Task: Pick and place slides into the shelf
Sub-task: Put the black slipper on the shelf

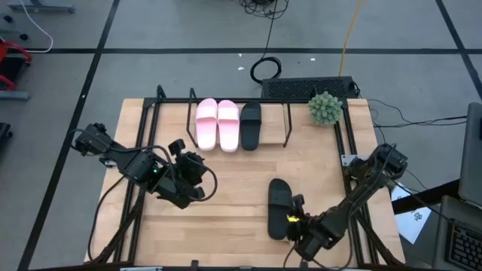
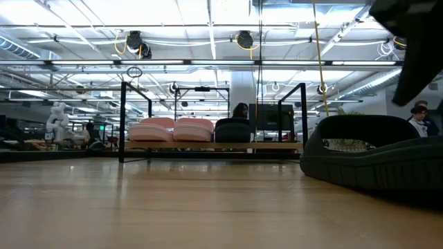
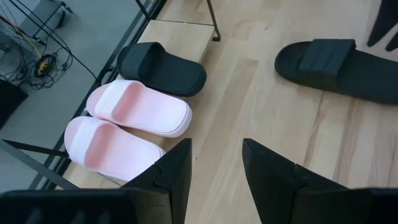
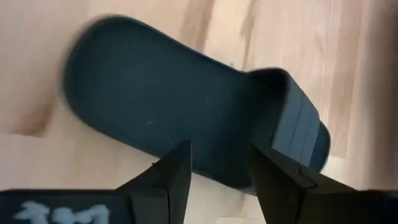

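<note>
The shelf stands at the table's far side. On its board sit two pale pink slides and one black slide side by side, also seen in the left wrist view: pink slides, black slide. A second black slide lies flat on its sole on the tabletop, right of centre. My right gripper is open and hovers over this slide's footbed, by the middle of its right side. My left gripper is open above the table left of centre.
A small green potted plant stands at the far right corner beside the shelf. A black perforated panel lies behind it. Bare board remains on the shelf to the right of the black slide. Bare wood lies between the two arms.
</note>
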`<state>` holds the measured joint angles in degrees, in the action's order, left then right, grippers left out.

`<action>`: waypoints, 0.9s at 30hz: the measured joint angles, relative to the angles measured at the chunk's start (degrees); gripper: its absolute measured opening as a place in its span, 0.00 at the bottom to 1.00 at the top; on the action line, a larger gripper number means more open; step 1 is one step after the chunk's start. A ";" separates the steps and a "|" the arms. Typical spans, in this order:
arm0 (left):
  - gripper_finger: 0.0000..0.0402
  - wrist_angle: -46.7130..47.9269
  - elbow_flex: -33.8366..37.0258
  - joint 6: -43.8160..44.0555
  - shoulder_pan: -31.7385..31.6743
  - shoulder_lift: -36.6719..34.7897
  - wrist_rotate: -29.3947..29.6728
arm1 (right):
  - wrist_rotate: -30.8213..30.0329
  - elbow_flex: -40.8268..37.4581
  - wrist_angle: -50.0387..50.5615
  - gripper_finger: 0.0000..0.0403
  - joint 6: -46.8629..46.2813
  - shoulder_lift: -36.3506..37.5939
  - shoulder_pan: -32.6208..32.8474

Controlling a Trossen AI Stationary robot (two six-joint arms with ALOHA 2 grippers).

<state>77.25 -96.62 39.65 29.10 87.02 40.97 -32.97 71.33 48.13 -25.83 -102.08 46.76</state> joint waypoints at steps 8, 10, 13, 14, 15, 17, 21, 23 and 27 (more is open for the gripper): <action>0.36 0.04 0.00 -0.36 -0.02 0.00 0.00 | -0.18 -0.02 0.39 0.36 0.86 0.01 -3.28; 0.36 0.04 0.00 -0.97 -0.02 0.00 0.02 | -0.20 -0.02 0.14 0.36 1.06 0.04 -4.04; 0.36 0.06 0.00 -2.25 -0.04 0.00 0.04 | -0.20 -0.02 0.10 0.36 1.32 0.04 -5.49; 0.36 0.09 0.00 -2.36 -0.04 0.00 0.04 | -0.20 -0.02 0.09 0.36 1.42 0.04 -6.06; 0.36 0.15 0.00 -2.46 -0.04 0.00 0.04 | -0.22 -0.02 -0.02 0.36 1.43 -0.08 -6.68; 0.36 0.20 0.00 -2.60 -0.04 0.00 0.07 | -0.22 -0.02 -0.20 0.36 1.59 -0.51 -7.84; 0.36 0.21 0.00 -3.38 -0.04 0.00 0.07 | -0.09 -2.05 -3.14 0.36 3.12 -2.11 -9.77; 0.36 0.23 0.00 -3.41 -0.04 0.00 0.07 | -0.34 -3.01 -4.12 0.36 3.61 -2.80 -10.20; 0.36 0.53 0.00 -3.46 -0.04 0.00 0.04 | -5.02 -4.13 -3.94 0.35 3.76 -3.01 -10.62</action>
<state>77.78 -96.62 36.19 29.06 87.02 41.01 -37.99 67.20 44.19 -22.07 -105.08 36.14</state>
